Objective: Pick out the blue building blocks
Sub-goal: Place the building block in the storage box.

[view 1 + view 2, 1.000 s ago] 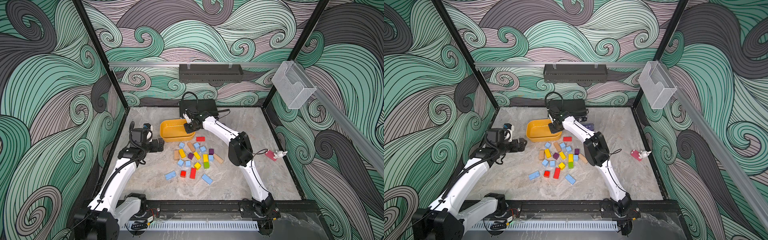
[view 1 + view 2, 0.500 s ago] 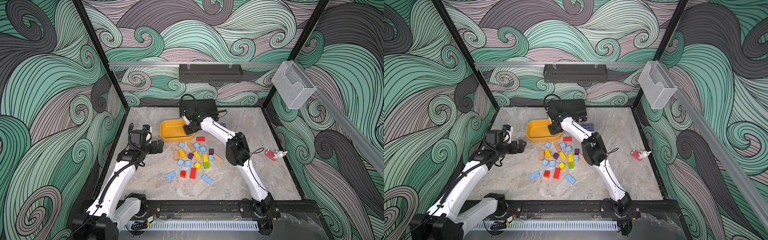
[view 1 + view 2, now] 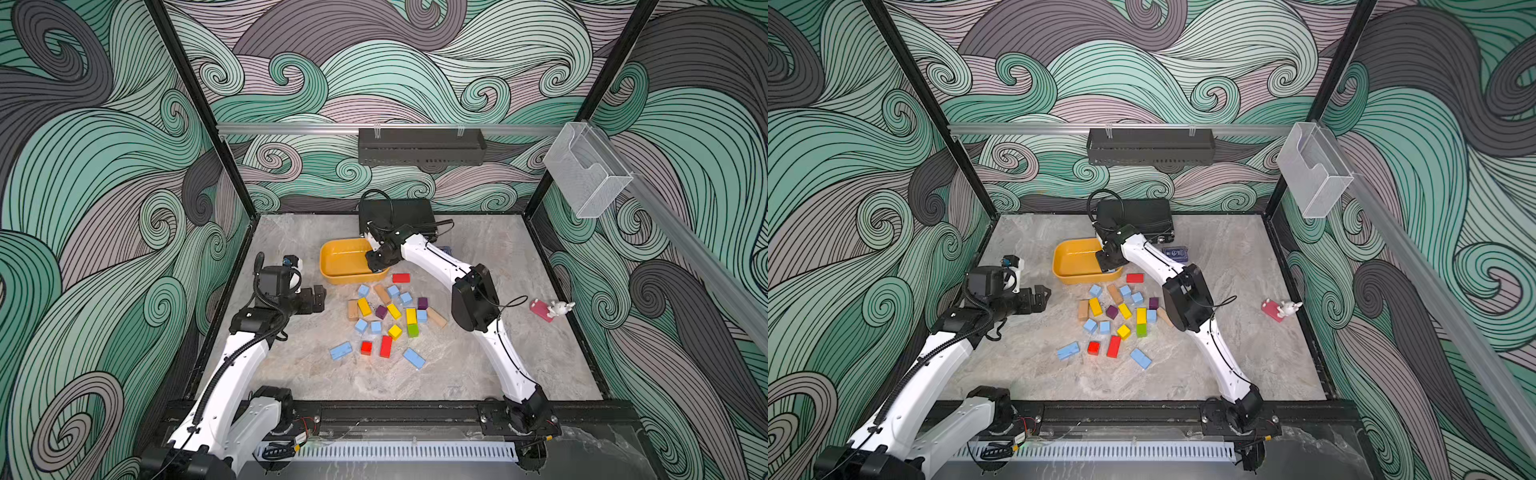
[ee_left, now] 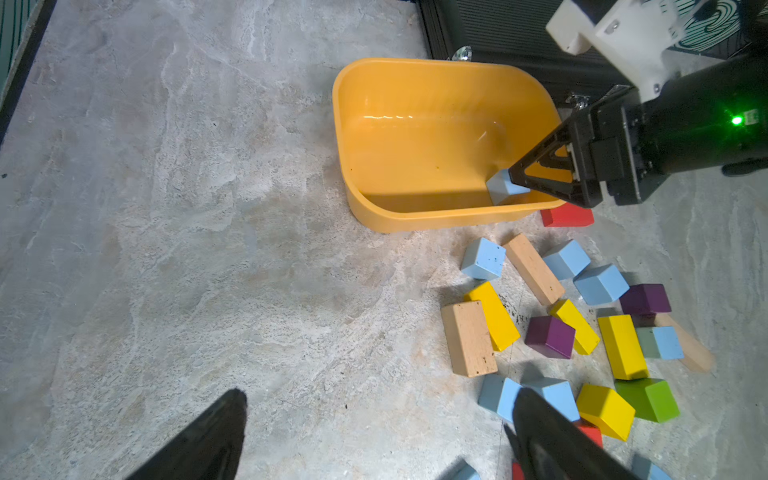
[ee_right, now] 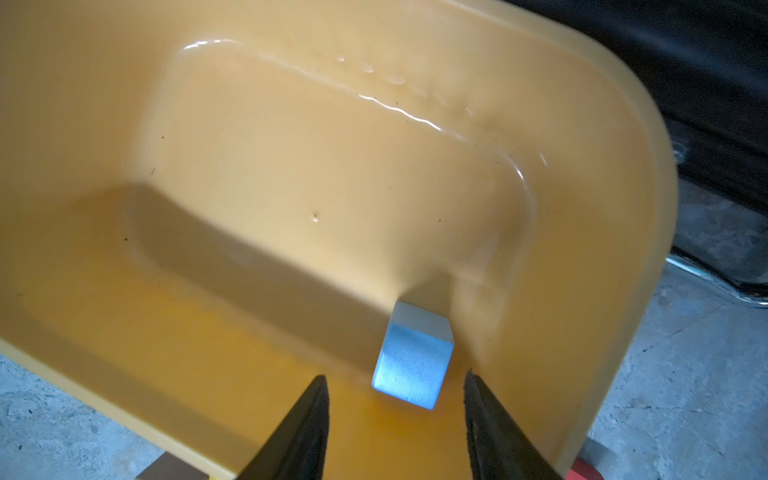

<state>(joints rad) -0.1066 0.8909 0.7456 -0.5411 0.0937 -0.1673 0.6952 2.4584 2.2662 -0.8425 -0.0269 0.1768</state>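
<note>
Blue cube in yellow tub, right pincer part-open — cube ungripped

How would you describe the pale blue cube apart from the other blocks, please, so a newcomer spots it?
Find the glossy yellow plastic tub behind the block pile. Inside it, just beyond the open right hand, is a small matte pale blue cube, the tub's only block.

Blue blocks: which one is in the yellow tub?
The cube at the open right gripper; the other blue ones lie on the table.
</note>
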